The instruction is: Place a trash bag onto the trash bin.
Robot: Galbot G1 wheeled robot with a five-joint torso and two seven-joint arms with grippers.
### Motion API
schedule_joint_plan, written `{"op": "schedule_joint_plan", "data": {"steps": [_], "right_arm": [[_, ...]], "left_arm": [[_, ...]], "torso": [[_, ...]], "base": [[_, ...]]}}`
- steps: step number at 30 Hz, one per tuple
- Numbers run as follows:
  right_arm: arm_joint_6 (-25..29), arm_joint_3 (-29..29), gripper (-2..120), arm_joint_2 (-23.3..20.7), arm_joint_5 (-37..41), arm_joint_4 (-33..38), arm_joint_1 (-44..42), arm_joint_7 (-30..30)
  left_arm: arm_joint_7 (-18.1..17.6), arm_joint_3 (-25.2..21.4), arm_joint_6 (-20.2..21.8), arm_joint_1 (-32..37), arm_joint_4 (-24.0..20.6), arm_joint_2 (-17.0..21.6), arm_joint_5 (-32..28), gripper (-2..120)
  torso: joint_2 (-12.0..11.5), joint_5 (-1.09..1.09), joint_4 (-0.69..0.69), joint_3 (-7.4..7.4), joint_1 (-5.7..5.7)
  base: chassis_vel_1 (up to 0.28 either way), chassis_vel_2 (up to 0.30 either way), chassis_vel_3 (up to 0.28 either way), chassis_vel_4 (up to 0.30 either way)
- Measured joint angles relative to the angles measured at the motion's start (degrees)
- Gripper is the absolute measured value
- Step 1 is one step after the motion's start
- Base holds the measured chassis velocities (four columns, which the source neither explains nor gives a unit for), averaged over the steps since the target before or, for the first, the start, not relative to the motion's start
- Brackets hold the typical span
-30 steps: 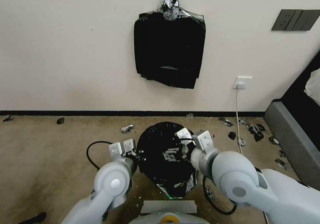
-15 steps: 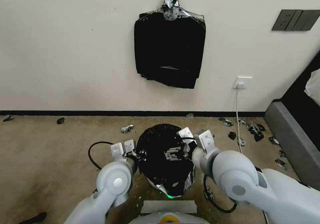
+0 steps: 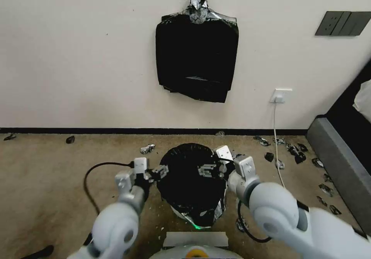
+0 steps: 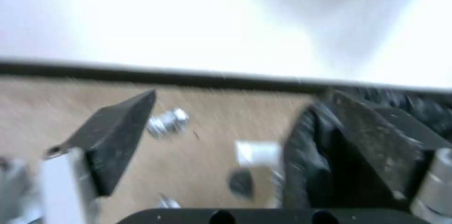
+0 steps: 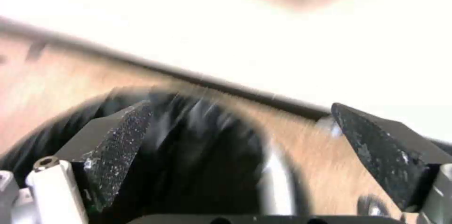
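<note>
On floor, trash bin (image 3: 181, 212) upright, trash bag (image 3: 191, 181) draped over

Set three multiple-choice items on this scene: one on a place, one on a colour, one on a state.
1. Where is the left end effector?
A. by the wall socket
B. at the trash bin's left side
C. flat on the floor

2. What colour is the trash bag?
A. white
B. blue
C. black

3. How is the right end effector?
A. open
B. shut on a scrap
C. shut, empty

Key: 1 B, the head view shows it beside the bin; 2 C, glossy black film covers the bin; 3 A, its fingers stand wide apart in the right wrist view.
</note>
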Motion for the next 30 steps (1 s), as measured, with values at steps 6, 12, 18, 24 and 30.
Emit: {"op": "schedule_joint_plan", "data": {"steps": [6, 12, 18, 24, 30], "right_arm": [[17.52, 13.43, 100, 11.77, -25.71, -6.91, -16.04, -10.55], [26.46, 19.28, 100, 18.38, -31.80, -7.85, -23.38, -12.60], [32.93, 22.06, 100, 22.96, -32.24, -6.62, -28.30, -14.85], [35.53, 23.46, 100, 24.87, -32.72, -6.10, -31.07, -15.42], [36.07, 25.04, 100, 25.03, -32.48, -5.00, -32.16, -15.42]], "left_arm": [[6.82, -8.91, -15.73, 9.59, -1.51, -5.60, 12.34, 100], [9.39, -12.34, -22.87, 13.89, -3.02, -12.69, 17.91, 100], [11.26, -13.18, -29.48, 19.63, -2.99, -19.20, 21.85, 100], [12.25, -14.62, -33.18, 22.98, -2.44, -22.23, 22.14, 100], [12.88, -14.74, -35.08, 24.49, -1.66, -22.41, 22.55, 100]], "torso": [[0.00, 0.01, -0.01, 0.00, 0.00], [0.00, 0.01, -0.01, -0.01, 0.00], [0.00, -0.02, 0.00, -0.01, 0.00], [0.00, 0.01, 0.00, 0.00, 0.00], [0.00, 0.00, 0.00, 0.00, 0.00]], "base": [[0.000, 0.000, 0.000, 0.000], [0.000, 0.000, 0.000, 0.000], [0.000, 0.000, 0.000, 0.000], [0.000, 0.000, 0.000, 0.000], [0.000, 0.000, 0.000, 0.000]]}}
